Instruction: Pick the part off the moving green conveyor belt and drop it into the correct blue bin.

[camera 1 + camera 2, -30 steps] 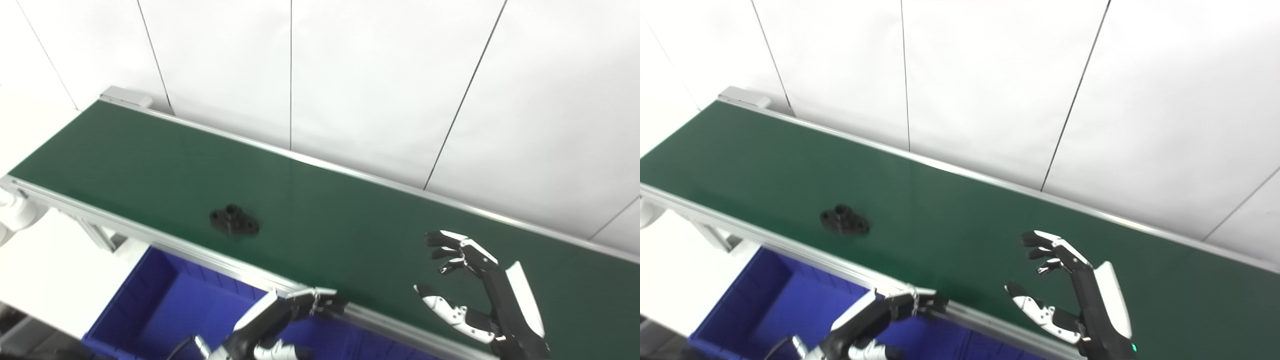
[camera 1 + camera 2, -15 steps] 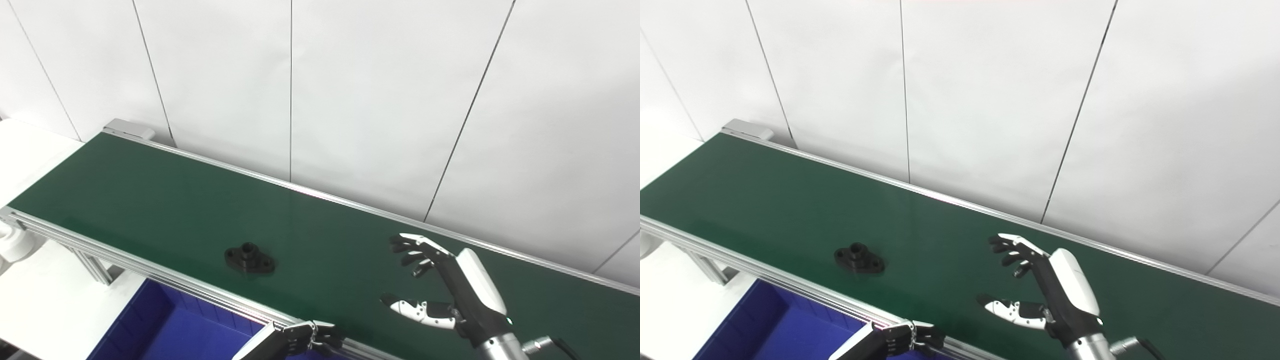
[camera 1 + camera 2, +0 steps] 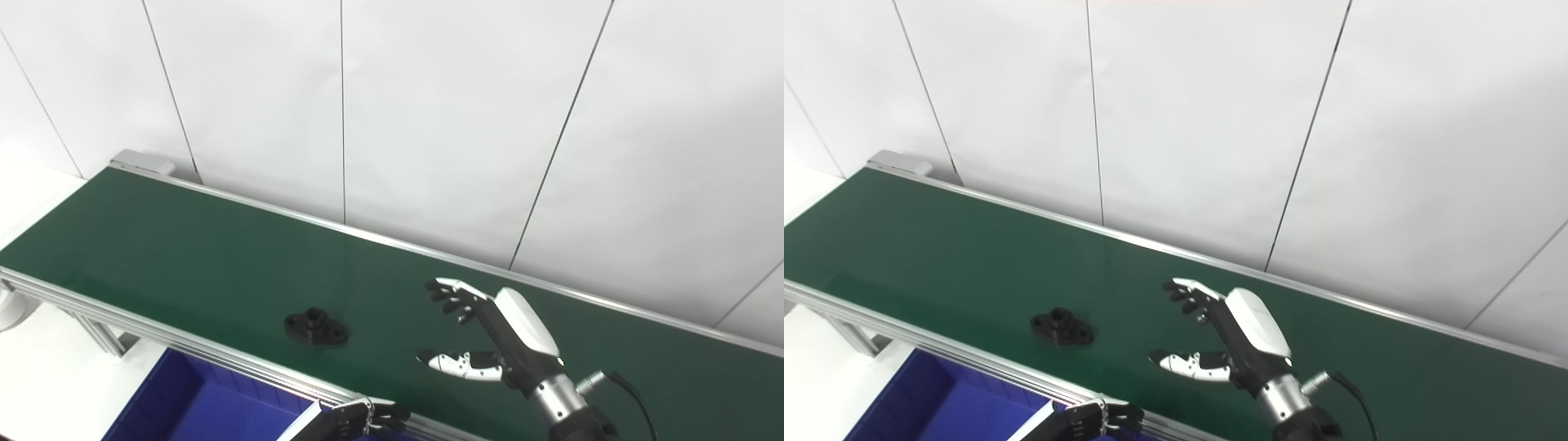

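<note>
Your right hand (image 3: pixel 490 343) has swung left over the dark green conveyor belt (image 3: pixel 184 245), fingers spread and empty, closing on the small black flanged plastic part (image 3: pixel 316 327), which has ridden toward it near the belt's front rail. Your left hand (image 3: pixel 367 418) waits curled at the rail; whether it grips anything, you cannot tell. The blue plastic bin (image 3: pixel 184 407) below shows nothing inside.
</note>
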Available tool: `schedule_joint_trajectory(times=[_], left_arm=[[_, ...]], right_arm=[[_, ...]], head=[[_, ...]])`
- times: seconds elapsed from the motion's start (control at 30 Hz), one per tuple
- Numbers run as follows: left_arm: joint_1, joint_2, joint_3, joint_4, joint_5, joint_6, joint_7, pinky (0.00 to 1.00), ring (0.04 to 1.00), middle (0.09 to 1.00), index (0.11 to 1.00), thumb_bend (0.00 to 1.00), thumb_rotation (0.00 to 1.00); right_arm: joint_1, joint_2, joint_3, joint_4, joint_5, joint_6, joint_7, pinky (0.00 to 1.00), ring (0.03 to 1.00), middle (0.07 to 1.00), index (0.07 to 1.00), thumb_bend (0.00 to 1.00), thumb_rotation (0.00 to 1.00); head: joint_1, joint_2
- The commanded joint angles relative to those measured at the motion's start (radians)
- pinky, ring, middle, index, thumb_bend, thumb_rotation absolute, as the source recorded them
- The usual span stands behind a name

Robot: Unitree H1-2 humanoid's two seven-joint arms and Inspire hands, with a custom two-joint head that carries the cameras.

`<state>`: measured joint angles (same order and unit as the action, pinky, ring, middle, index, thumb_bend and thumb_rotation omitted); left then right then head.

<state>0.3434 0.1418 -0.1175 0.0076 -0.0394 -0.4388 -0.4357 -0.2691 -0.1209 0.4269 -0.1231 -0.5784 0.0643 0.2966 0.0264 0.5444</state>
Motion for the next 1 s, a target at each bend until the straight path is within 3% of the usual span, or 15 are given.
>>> schedule_joint_trajectory(times=[0.0, 0.17, 0.43, 0.7, 0.97], left_arm=[[0.006, 0.016, 0.009, -0.047, -0.008, -0.031, 0.000, 0.70, 0.775, 0.817, 0.773, 0.78, 0.71], [0.017, 0.039, 0.017, -0.075, -0.043, -0.031, -0.038, 0.72, 0.786, 0.828, 0.785, 0.75, 0.70], [0.045, 0.037, 0.071, -0.116, -0.116, -0.031, -0.116, 0.72, 0.797, 0.844, 0.792, 0.76, 0.72], [0.039, 0.013, 0.148, -0.099, -0.172, -0.031, -0.234, 0.76, 0.819, 0.859, 0.804, 0.78, 0.79], [0.039, -0.014, 0.213, -0.097, -0.189, -0.031, -0.321, 0.78, 0.827, 0.859, 0.817, 0.76, 0.81]], right_arm=[[-0.051, 0.023, 0.007, 0.001, -0.016, -0.024, -0.021, 0.60, 0.706, 0.762, 0.814, 0.63, 0.39], [-0.092, 0.054, 0.027, 0.048, -0.045, 0.008, -0.013, 0.65, 0.749, 0.788, 0.823, 0.64, 0.43], [-0.157, 0.091, 0.056, 0.147, -0.135, 0.011, -0.035, 0.63, 0.727, 0.774, 0.820, 0.64, 0.38], [-0.196, 0.095, 0.106, 0.256, -0.227, -0.039, -0.117, 0.61, 0.704, 0.756, 0.783, 0.70, 0.32], [-0.227, 0.082, 0.173, 0.344, -0.301, -0.040, -0.157, 0.61, 0.712, 0.757, 0.778, 0.75, 0.29]], head=[[-0.023, 0.015], [-0.085, 0.060], [-0.190, 0.129], [-0.217, 0.159], [-0.215, 0.184]])
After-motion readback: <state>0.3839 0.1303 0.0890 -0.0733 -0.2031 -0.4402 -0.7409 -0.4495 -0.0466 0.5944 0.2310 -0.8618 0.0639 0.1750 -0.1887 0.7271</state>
